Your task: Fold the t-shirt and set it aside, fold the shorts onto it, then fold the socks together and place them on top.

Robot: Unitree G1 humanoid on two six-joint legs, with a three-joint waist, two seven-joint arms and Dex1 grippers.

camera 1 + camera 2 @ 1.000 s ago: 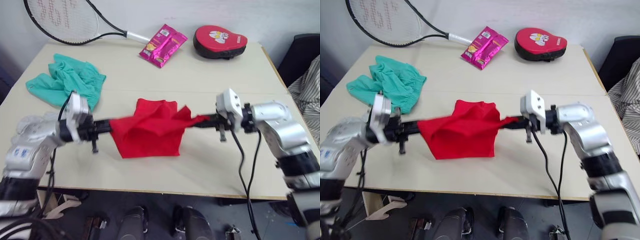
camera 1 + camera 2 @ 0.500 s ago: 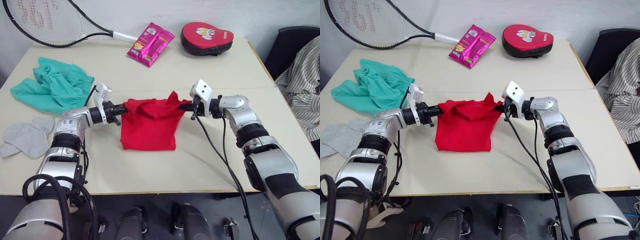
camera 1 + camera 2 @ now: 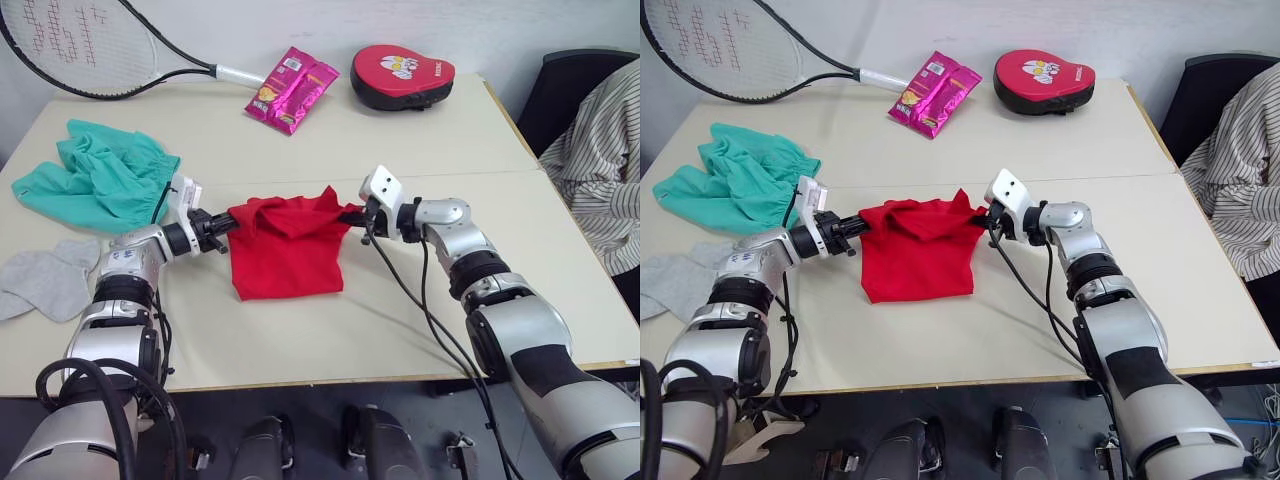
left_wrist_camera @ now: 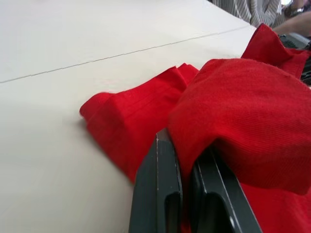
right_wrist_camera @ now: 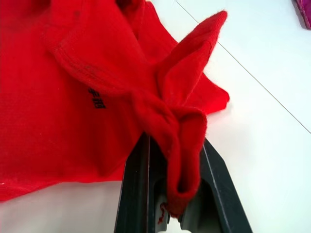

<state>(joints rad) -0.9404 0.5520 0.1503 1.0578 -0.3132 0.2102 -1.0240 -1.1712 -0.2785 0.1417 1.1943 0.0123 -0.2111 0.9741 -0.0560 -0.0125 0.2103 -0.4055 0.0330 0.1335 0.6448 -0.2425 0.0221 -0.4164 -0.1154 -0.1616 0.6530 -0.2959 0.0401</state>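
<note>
The table (image 3: 400, 300) is pale cream, with a thin seam running across its middle. At its far left corner lies a racket (image 3: 90, 50), its head partly past the edge. The shorts (image 3: 95, 180) sit in a rumpled teal heap near the left edge, waistband gathered and legs bunched. The t-shirt (image 3: 285, 250) lies at the middle of the table, just on the near side of the seam: bright red, folded into a rough rectangle whose near part rests flat, while its far edge is lifted into peaks at both ends and sags between them. Along the far edge, right of the racket's handle, are a red oval pad (image 3: 402, 75) and a pink wrapper (image 3: 290, 88). The socks (image 3: 45, 280) lie flat, light grey, by the left edge, nearer than the shorts. The left pincer (image 4: 183, 170) is pressed together on a fold of the t-shirt's left end, cloth draped over its fingers. The right pincer (image 5: 176, 194) pinches the right end, a twisted wad of red fabric caught between its fingers.
</note>
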